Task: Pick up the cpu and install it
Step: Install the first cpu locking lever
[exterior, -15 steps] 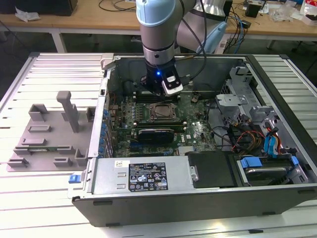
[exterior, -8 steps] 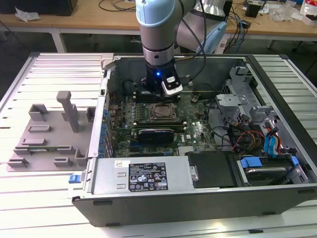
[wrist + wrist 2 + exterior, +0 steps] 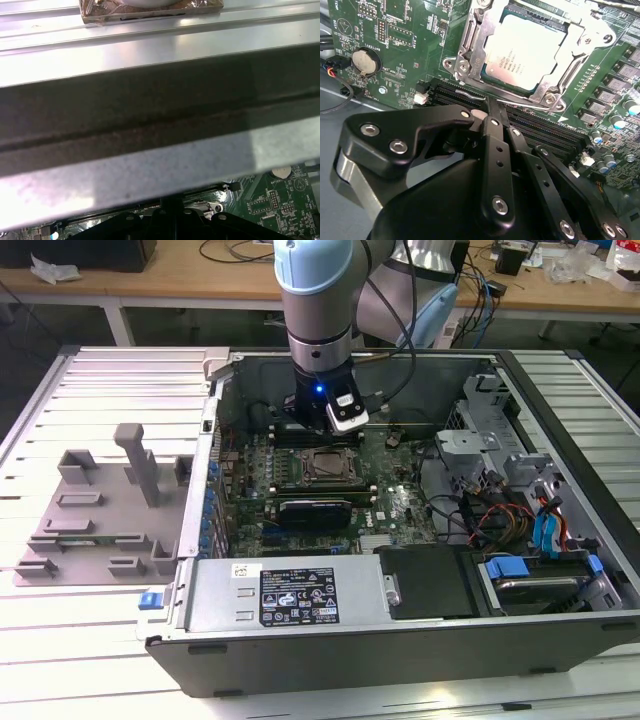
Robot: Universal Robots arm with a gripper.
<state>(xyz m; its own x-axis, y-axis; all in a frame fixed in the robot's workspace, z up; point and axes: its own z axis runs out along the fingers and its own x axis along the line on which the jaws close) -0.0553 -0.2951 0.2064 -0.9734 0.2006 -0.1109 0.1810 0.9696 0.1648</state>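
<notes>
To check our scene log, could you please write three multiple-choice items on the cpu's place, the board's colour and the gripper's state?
1. The cpu lies: A on the table, B in the socket, C in the gripper.
2. The board is: A green, B red, C blue.
3. The gripper holds: A the cpu, B a cable, C nothing.

B: the cpu sits inside the socket.
A: the board is green.
C: the gripper is shut with nothing in it.
</notes>
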